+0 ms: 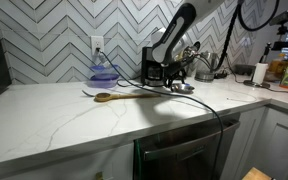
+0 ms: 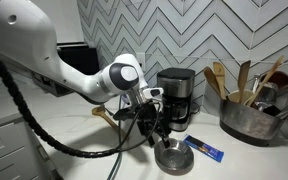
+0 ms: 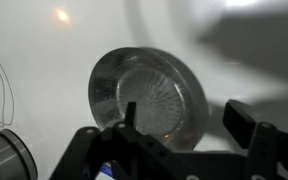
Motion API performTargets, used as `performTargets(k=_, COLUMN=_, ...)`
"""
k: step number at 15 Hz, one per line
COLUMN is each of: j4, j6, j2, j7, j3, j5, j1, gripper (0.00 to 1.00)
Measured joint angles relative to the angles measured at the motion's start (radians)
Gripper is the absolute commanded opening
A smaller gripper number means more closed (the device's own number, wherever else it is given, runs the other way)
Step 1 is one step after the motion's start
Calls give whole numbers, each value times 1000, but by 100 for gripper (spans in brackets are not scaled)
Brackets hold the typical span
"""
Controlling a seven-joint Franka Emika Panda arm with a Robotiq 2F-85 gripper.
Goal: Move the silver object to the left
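The silver object [image 3: 144,92] is a small shallow round metal dish lying on the white counter. In the wrist view it fills the middle. It also shows in both exterior views [image 1: 182,88] [image 2: 172,158], in front of the black coffee maker [image 2: 174,95]. My gripper [image 3: 187,122] is open and hovers just above the dish. One finger is over the dish's inside and the other is outside its rim, so the jaws straddle the rim. Nothing is held. The gripper also shows in both exterior views [image 1: 176,80] [image 2: 163,136].
A wooden spoon [image 1: 109,96] lies on the counter beside a blue bowl [image 1: 104,73] near the wall. A blue packet [image 2: 205,150] lies next to the dish. A pot with wooden utensils [image 2: 246,118] stands nearby. A black cable [image 1: 209,105] runs over the counter edge.
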Motion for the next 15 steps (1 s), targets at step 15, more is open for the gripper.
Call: performTargets(k=15, j4=53, j6=5, j2=69, j7=32, j3=0, j5=-75, j1=7, gripper=26)
